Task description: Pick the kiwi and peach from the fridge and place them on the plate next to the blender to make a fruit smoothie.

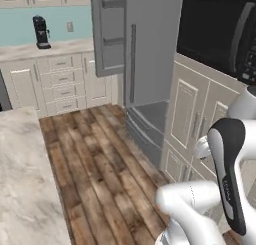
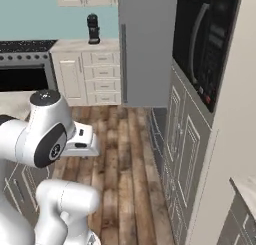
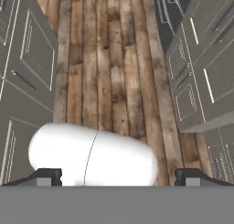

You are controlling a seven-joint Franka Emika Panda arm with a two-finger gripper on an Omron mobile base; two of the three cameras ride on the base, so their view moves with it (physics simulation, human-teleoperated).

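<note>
The fridge [image 1: 152, 44] is the tall dark grey appliance at the far end of the floor, with a long vertical bar handle. One of its doors [image 1: 107, 34] stands swung open to the left, and its door shelves show. In the right base view the fridge [image 2: 145, 39] stands beyond the wall of cabinets. My gripper [image 3: 119, 176] is open, fingertips [image 3: 45, 176] wide apart with nothing between them, and looks down at the wooden floor. Kiwi, peach, plate and blender are out of view.
A marble island counter [image 1: 20, 179] lies on the left. Cream cabinets with a black built-in microwave [image 1: 220, 34] line the right side. A coffee machine [image 2: 93, 28] stands on the back counter beside a stove [image 2: 25, 64]. Wooden floor [image 1: 100, 159] runs between them towards the fridge.
</note>
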